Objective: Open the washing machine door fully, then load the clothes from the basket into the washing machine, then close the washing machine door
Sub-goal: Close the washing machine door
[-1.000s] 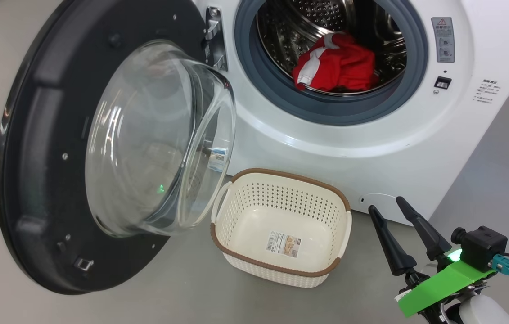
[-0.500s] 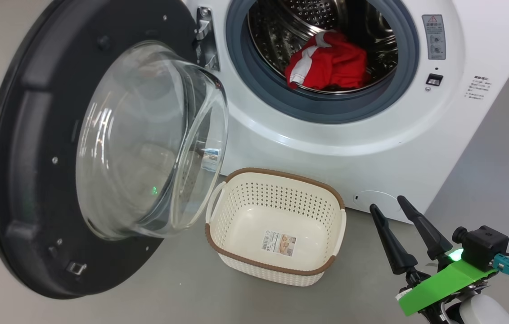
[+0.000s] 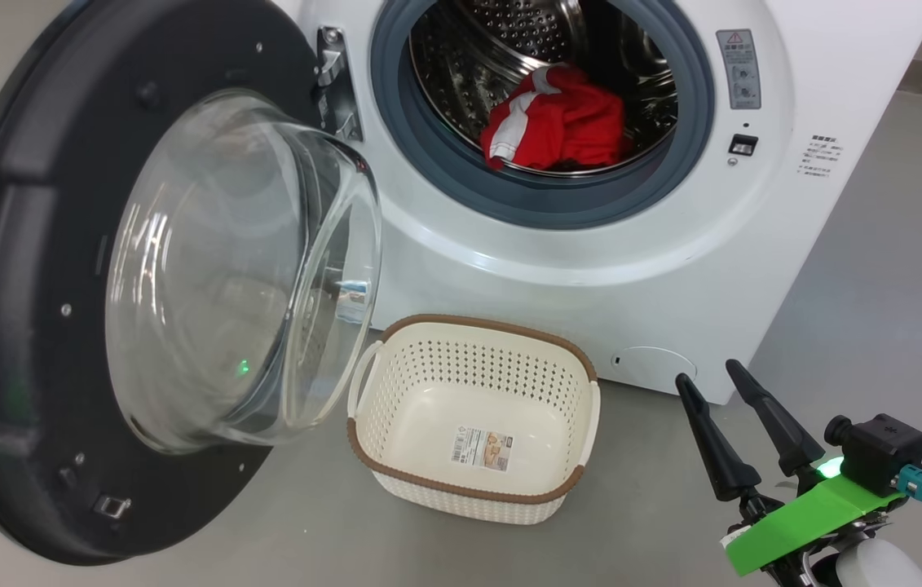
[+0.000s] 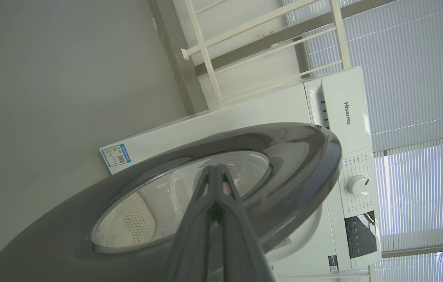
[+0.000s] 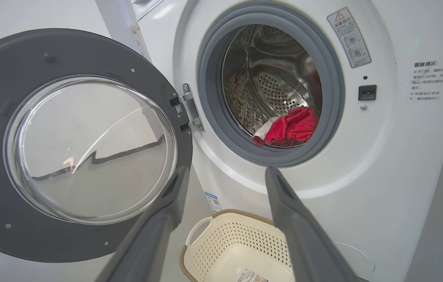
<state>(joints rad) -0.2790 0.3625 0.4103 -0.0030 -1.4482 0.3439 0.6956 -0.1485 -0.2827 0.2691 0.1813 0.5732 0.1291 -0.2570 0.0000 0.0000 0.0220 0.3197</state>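
The white washing machine (image 3: 672, 269) stands with its round black door (image 3: 20, 285) swung wide open to the left, the glass bowl (image 3: 224, 269) bulging toward me. The red clothes (image 3: 562, 126) with white trim lie bunched in the steel drum, also seen in the right wrist view (image 5: 292, 127). The cream basket (image 3: 469, 359) sits empty on the floor below the opening. My right gripper (image 3: 706, 372) hovers open at the lower right, just right of the basket. My left gripper (image 4: 215, 169) is shut and empty, pointing at the door's outer face (image 4: 284, 156).
Grey floor runs right of the machine and in front of the basket. The open door takes up the whole left side. Behind the machine, the left wrist view shows a white railing (image 4: 213, 47) and window blinds (image 4: 413, 78).
The whole head picture has slid left and slightly down, so the camera has moved. The clothes, basket and door keep their places relative to the machine. My left gripper has moved and turned, still shut; the right is still open.
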